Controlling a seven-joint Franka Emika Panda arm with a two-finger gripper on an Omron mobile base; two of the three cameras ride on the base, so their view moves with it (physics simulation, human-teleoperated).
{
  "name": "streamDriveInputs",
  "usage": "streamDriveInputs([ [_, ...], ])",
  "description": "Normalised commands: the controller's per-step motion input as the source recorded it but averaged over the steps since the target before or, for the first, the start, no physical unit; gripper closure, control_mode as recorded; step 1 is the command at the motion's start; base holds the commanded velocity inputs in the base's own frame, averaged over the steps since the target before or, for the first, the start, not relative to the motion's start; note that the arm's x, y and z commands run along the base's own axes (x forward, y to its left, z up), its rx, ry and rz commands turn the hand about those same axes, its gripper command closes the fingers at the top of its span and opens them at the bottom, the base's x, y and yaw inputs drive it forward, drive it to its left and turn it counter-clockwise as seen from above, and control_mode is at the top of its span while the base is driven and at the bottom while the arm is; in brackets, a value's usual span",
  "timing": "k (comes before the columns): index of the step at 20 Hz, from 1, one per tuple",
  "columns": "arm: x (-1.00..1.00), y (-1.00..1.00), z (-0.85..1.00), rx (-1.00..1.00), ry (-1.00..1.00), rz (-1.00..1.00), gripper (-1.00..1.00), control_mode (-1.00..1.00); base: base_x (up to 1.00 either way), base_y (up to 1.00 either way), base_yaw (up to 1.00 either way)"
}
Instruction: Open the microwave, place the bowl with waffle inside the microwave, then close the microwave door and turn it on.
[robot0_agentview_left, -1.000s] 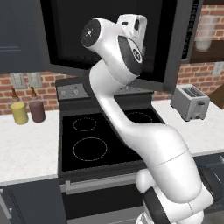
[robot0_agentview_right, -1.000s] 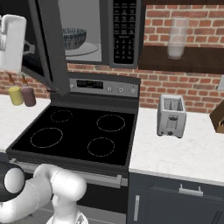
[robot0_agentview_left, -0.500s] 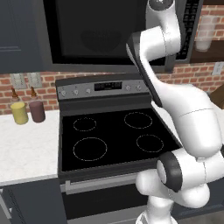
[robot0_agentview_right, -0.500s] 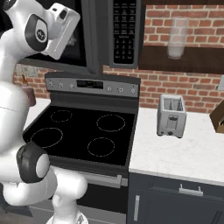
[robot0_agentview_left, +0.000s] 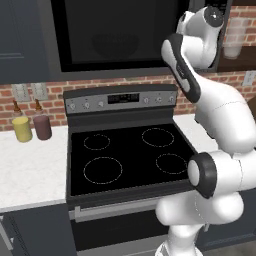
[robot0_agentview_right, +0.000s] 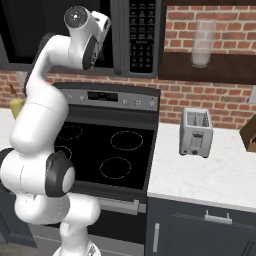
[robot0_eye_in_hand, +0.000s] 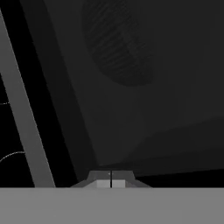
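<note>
The microwave (robot0_agentview_left: 60, 55) hangs over the stove with the microwave door (robot0_agentview_left: 115, 30) flat against its front. Through the black glass the bowl (robot0_agentview_left: 116, 45) shows dimly inside; the hand view has it as a faint streaked round shape (robot0_eye_in_hand: 118, 43). I cannot make out the waffle. My gripper (robot0_eye_in_hand: 110, 181) is shut with nothing in it, its tips close against the door glass near the door's right end. The base views show the hand (robot0_agentview_left: 186, 22) (robot0_agentview_right: 100, 25) up at the door, just left of the keypad strip (robot0_agentview_right: 139, 35).
Below lies the black stove top (robot0_agentview_left: 125, 155) with its control panel (robot0_agentview_left: 122, 99). A yellow squeeze bottle and a maroon squeeze bottle stand on the left counter. A silver toaster (robot0_agentview_right: 196, 132) stands on the right counter, and a glass (robot0_agentview_right: 201, 42) on a shelf.
The microwave door has swung from wide open to shut. My arm swept from left to right with it, and the hand now rests at the door's right end.
</note>
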Motion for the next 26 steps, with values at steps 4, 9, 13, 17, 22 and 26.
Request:
streamDriveInputs([
  [4, 1.0, 0.0, -0.4, 0.0, -0.18, 0.38, 1.0, -1.0, 0.0, 0.0, 0.0],
  [9, 1.0, 0.02, -0.46, 0.0, -0.17, 0.37, 1.0, -1.0, 0.0, 0.0, 0.0],
  [13, 1.0, 0.17, -0.52, 0.0, -0.23, 0.33, 1.0, -1.0, 0.0, 0.0, 0.0],
  [17, 0.51, 0.21, -0.21, -0.04, -0.35, 0.28, 1.0, -1.0, 0.0, 0.0, 0.0],
  [22, -0.75, 0.35, 0.01, -0.16, -0.58, 0.15, 1.0, -1.0, 0.0, 0.0, 0.0],
  [26, -1.0, 0.07, 0.17, -0.18, -0.43, 0.01, 1.0, -1.0, 0.0, 0.0, 0.0],
])
